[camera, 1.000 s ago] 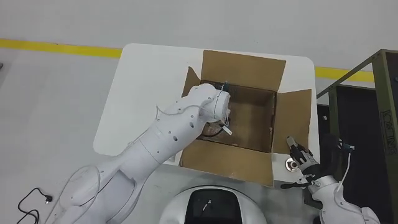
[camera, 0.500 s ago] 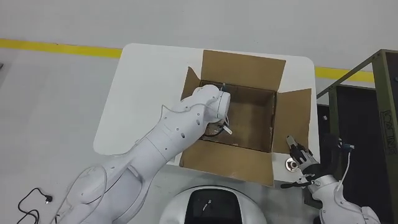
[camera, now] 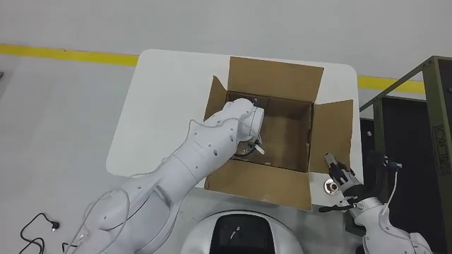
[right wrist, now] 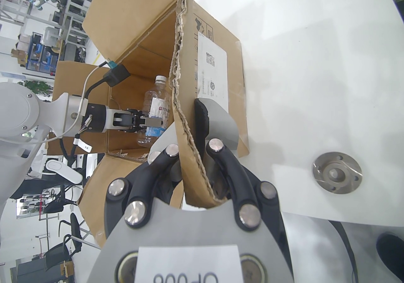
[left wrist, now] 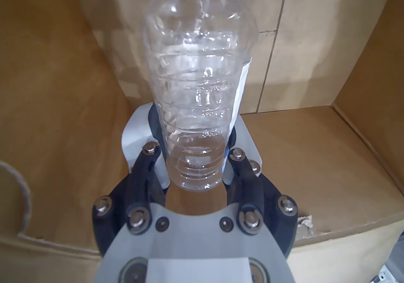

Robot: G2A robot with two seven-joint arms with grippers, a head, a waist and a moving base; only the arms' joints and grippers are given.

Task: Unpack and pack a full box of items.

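Observation:
An open cardboard box (camera: 275,79) stands on the white table (camera: 166,106). My left arm is down inside it, and my left gripper (left wrist: 193,136) is shut on the lower body of a clear plastic bottle (left wrist: 199,75) with a white label. The right wrist view shows that bottle (right wrist: 154,107) on its side inside the box, gripped by the left gripper (right wrist: 148,123). My right gripper (right wrist: 184,140) is shut on the edge of the box's right flap (right wrist: 186,82) near the table's front right corner, also seen from above as the right gripper (camera: 337,174) beside the flap (camera: 335,128).
A round metal flange (right wrist: 336,172) lies on the table beside my right gripper, near the table's edge. The floor of the box (left wrist: 315,164) around the bottle is bare cardboard. A dark rack (camera: 417,120) stands off the table's right side.
My left arm has lowered slightly inside the box with the bottle in its grip. The right arm has kept still on the flap.

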